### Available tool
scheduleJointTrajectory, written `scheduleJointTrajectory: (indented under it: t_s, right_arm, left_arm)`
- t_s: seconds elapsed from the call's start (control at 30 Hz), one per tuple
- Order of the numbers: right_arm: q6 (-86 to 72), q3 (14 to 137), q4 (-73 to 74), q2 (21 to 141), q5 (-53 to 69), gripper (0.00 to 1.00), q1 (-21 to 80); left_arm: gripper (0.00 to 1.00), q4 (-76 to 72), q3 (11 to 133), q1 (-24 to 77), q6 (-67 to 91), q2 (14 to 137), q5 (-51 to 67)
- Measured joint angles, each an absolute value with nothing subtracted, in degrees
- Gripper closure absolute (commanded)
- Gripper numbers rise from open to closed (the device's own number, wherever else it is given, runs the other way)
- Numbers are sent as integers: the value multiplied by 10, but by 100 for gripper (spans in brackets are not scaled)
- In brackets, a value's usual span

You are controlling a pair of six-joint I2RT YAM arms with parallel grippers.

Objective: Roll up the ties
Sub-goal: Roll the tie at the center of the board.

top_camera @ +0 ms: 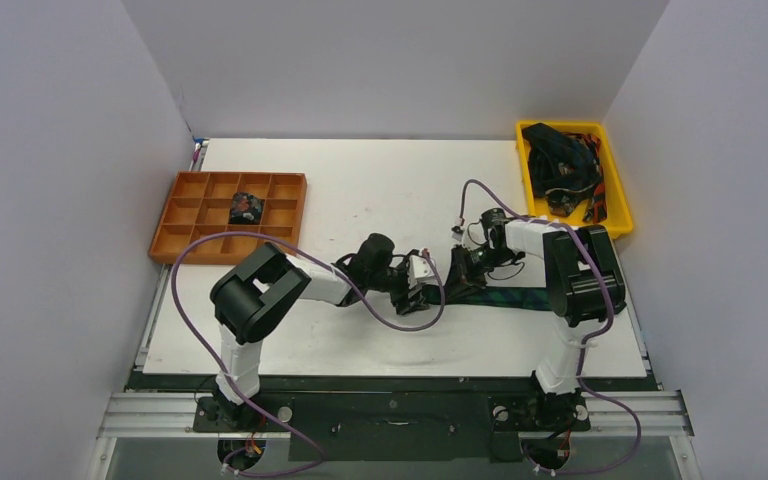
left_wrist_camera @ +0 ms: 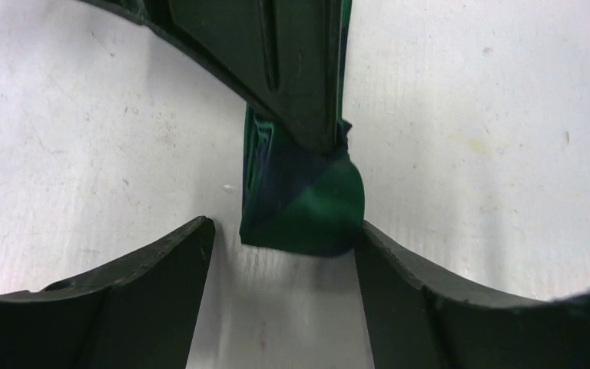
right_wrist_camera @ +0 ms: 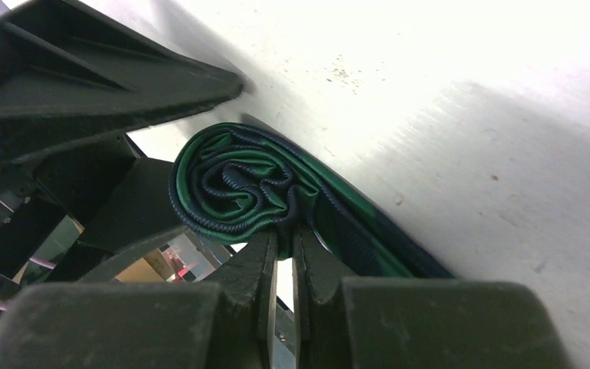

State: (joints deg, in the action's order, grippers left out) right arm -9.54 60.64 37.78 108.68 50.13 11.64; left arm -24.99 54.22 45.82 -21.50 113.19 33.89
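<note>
A navy-green plaid tie (top_camera: 505,297) lies flat on the table in front of the right arm, its left end wound into a small coil (right_wrist_camera: 234,184). My right gripper (right_wrist_camera: 284,234) is shut on a fold of fabric at the coil's lower edge; it also shows in the top view (top_camera: 457,268). My left gripper (left_wrist_camera: 284,231) is open around the coil (left_wrist_camera: 303,207), which touches its right finger (left_wrist_camera: 399,269) and stands clear of the left one. It meets the right gripper mid-table in the top view (top_camera: 415,285). A finished dark coil (top_camera: 246,208) sits in the orange tray (top_camera: 185,215).
A yellow bin (top_camera: 615,195) at the back right holds several more dark ties. The orange compartment tray stands at the back left. Purple cables (top_camera: 400,322) loop off both arms near the grippers. White walls close in on three sides.
</note>
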Motion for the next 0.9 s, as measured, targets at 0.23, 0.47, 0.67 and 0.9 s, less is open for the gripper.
scheduleJointTrajectory:
  t_s: [0.23,0.47,0.67,0.9]
  right_arm:
    - [-75,626,416,1102,485,100,107]
    - [-69,656,456,1134,493,100,101]
    - [-57,679,487,1162,512,100,98]
    - [-48,683,491,1166,521,96,97]
  left_arm:
    - [28,-297,500,453,-207,1117,350]
    - [26,-346,498,454,-194,1134,365]
    - [35,-368,539,461,-185,1173,378]
    - [77,-336,585,471,-197,1199,395]
